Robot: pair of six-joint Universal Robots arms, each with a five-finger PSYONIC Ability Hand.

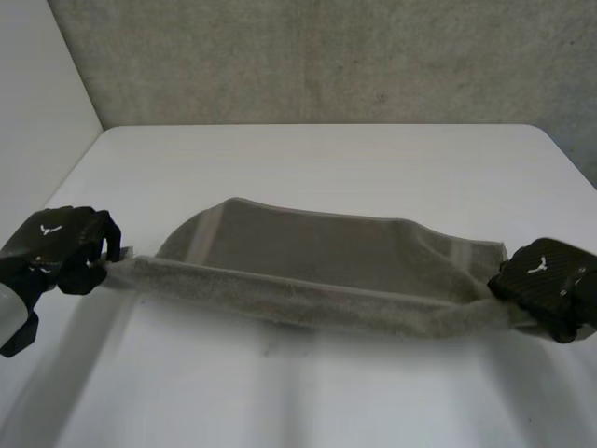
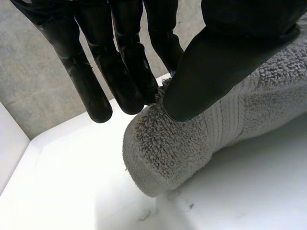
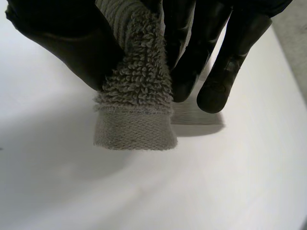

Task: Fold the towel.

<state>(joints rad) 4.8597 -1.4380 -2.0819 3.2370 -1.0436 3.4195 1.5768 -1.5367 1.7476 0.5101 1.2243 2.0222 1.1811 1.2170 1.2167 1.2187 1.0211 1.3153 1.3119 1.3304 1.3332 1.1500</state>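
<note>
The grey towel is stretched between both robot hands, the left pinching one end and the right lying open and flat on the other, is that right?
No. The right robot hand is not open and flat: the right wrist view shows it pinching its end of the towel between thumb and fingers. The left robot hand does pinch the other end.

The left hand (image 1: 58,250) and right hand (image 1: 548,282) were black, with thick round-tipped fingers (image 2: 91,81) and a small white mark (image 1: 47,230) on each.

Left hand (image 1: 58,246) and right hand (image 1: 548,283) both pinch, thumbs against fingers.
</note>
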